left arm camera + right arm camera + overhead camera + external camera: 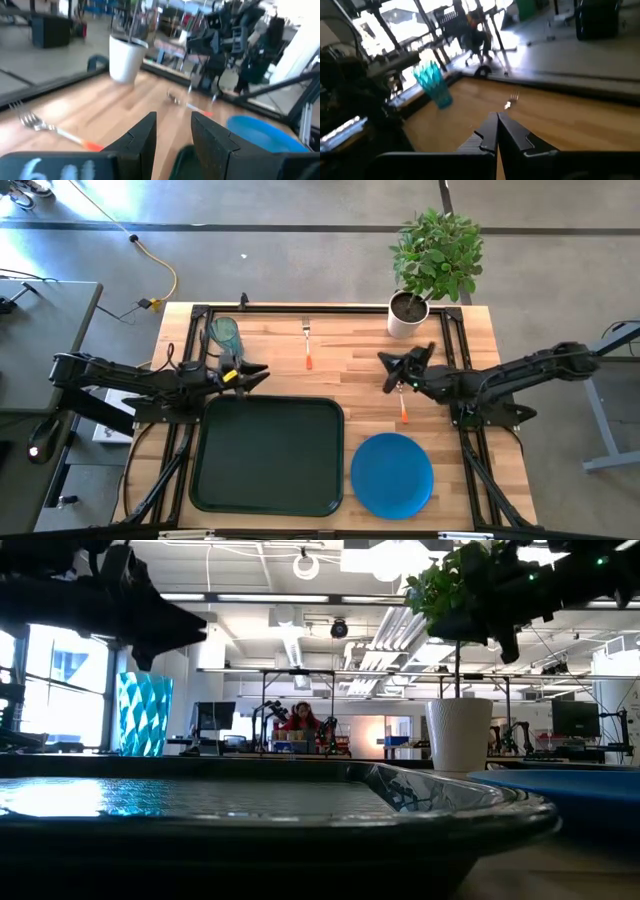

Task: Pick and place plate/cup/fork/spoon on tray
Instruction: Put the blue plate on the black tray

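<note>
The dark tray [270, 455] lies at the table's near middle, with the blue plate [392, 473] flat on the wood to its right. The teal cup [226, 332] stands upright at the far left. The fork [308, 345] lies on the wood at the far middle. The spoon [404, 412] lies right of centre, its bowl end under my right arm. My left gripper [255, 372] hovers open above the tray's far left corner, nothing between its fingers [172, 117]. My right gripper [390, 365] is shut and empty [497, 116], above the wood just beyond the spoon.
A white pot [408, 315] with a leafy plant stands at the table's far right, close behind my right gripper. Black frame rails run along the table's left, right and far edges. Bare wood lies between the fork and the spoon.
</note>
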